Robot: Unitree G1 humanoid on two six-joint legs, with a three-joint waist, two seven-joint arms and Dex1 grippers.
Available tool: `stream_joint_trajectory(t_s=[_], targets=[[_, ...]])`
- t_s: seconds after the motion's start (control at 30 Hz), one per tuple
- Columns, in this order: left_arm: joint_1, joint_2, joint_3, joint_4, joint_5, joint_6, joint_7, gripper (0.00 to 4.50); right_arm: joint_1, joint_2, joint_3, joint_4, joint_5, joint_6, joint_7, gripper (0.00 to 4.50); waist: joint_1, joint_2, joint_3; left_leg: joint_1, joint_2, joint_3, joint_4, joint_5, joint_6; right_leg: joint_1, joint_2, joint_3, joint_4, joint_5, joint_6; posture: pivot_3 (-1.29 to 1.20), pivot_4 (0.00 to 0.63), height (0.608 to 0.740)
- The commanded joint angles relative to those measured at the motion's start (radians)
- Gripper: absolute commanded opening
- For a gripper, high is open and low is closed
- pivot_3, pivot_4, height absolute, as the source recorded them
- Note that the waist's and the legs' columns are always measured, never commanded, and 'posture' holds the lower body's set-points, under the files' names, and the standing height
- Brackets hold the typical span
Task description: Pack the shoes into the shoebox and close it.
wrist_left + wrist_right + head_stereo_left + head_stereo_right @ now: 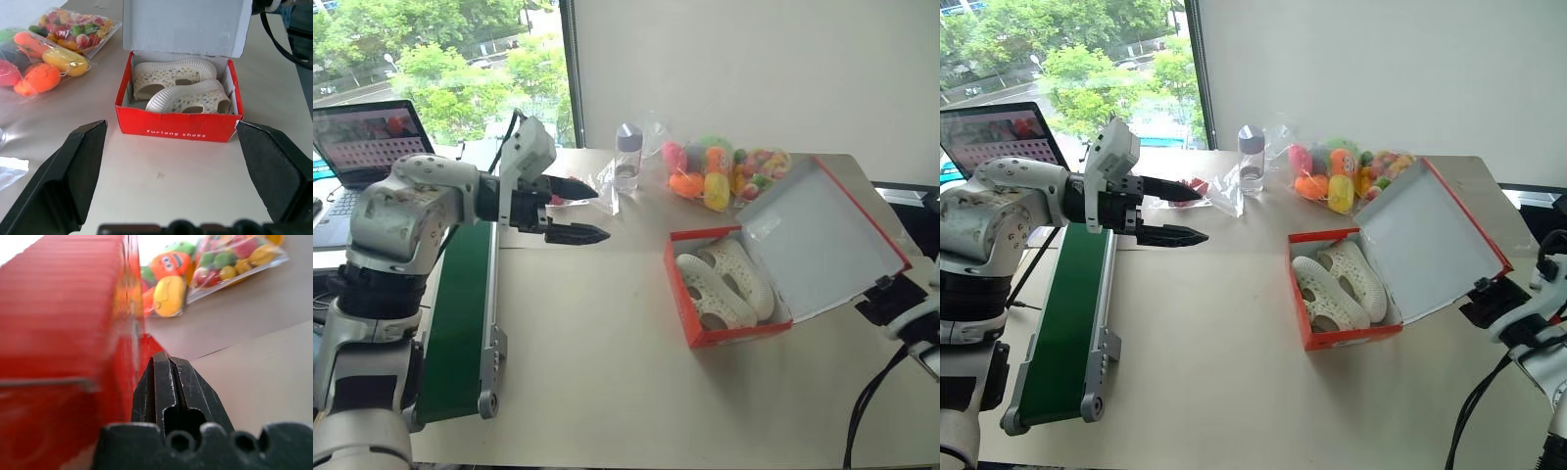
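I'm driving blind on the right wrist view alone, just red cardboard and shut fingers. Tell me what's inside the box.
Observer: Both shoes lie side by side inside the shoebox.
Operator: Report the lid.
Observer: The lid stands open, tilted back toward the right gripper, which sits shut behind its red outer face.
Operator: Give me the left gripper.
Observer: The left gripper is open above the table, pointing at the box from the left, holding nothing.
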Motion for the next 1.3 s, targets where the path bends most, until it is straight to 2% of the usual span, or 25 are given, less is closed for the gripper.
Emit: stream_joint_trajectory(t_s=[0.03, 0.23, 0.37, 0.6, 0.7, 0.83, 1.1, 1.2, 1.3], targets=[[-0.025, 0.024, 0.04, -0.051, -0.024, 0.012, 0.011, 4.5, -0.043, -0.026, 0.035, -0.096, 0.087, 0.047, 0.004, 0.05, -0.002, 0.0, 0.0, 0.0, 0.0, 0.0, 0.0, 0.0, 0.0, 0.0, 0.0, 0.0, 0.0, 0.0, 0.0, 0.0, 0.15, 0.74], [-0.018, 0.028, 0.045, -0.073, -0.041, 0.026, 0.027, 4.5, -0.1, -0.056, 0.105, -0.153, 0.158, 0.102, -0.008, 0.05, 0.004, 0.0, 0.0, 0.0, 0.0, 0.0, 0.0, 0.0, 0.0, 0.0, 0.0, 0.0, 0.0, 0.0, 0.0, 0.0, 0.15, 0.74], [-0.01, 0.026, 0.043, -0.083, -0.05, 0.029, 0.041, 4.5, -0.121, -0.047, 0.175, -0.17, 0.148, 0.109, -0.027, 0.05, 0.009, 0.0, 0.0, -0.001, 0.0, 0.0, 0.0, 0.0, 0.0, 0.0, 0.0, -0.001, -0.001, 0.0, 0.0, 0.0, 0.15, 0.74], [-0.009, 0.035, 0.046, -0.083, -0.062, 0.038, 0.049, 4.5, -0.198, -0.011, 0.372, -0.157, 0.055, 0.096, -0.025, 0.05, 0.009, 0.0, 0.0, -0.001, 0.0, 0.001, 0.0, 0.0, 0.0, -0.001, 0.0, 0.0, 0.0, 0.0, 0.0, 0.0, 0.15, 0.74], [-0.002, 0.033, 0.046, -0.086, -0.064, 0.039, 0.054, 4.5, -0.269, -0.006, 0.48, -0.092, -0.053, 0.067, 0.006, 0.05, 0.008, 0.0, 0.0, -0.001, 0.0, 0.001, 0.0, 0.0, 0.0, -0.001, 0.0, 0.0, 0.0, 0.0, 0.0, 0.0, 0.15, 0.74], [0.006, 0.031, 0.047, -0.105, -0.069, 0.049, 0.068, 4.5, -0.323, -0.033, 0.668, 0.069, -0.299, -0.026, 0.07, 0.05, 0.01, -0.001, 0.0, -0.001, 0.0, 0.001, 0.0, 0.001, 0.001, -0.001, 0.0, -0.001, -0.001, 0.0, 0.0, 0.0, 0.15, 0.74], [0.039, 0.058, 0.071, -0.163, -0.092, 0.091, 0.096, 4.5, -0.325, -0.016, 0.838, 0.228, -0.521, -0.121, 0.188, 0.05, 0.013, -0.003, -0.001, 0.0, -0.001, 0.001, 0.001, 0.001, 0.002, 0.001, 0.0, -0.002, 0.0, 0.0, 0.0, 0.0, 0.15, 0.74], [0.055, 0.071, 0.081, -0.186, -0.102, 0.102, 0.108, 4.5, -0.332, -0.05, 0.959, 0.254, -0.664, -0.174, 0.216, 0.05, 0.008, -0.009, -0.005, 0.004, 0.0, 0.001, 0.001, 0.0, -0.002, 0.003, 0.0, -0.002, 0.001, 0.0, 0.0, 0.0, 0.15, 0.74], [0.065, 0.075, 0.087, -0.198, -0.11, 0.108, 0.121, 4.5, -0.345, -0.057, 0.991, 0.256, -0.717, -0.198, 0.249, 0.05, 0.006, -0.016, -0.012, 0.012, 0.0, 0.001, 0.0, -0.004, -0.007, 0.008, -0.001, -0.002, 0.002, -0.001, -0.001, 0.0, 0.15, 0.74]])
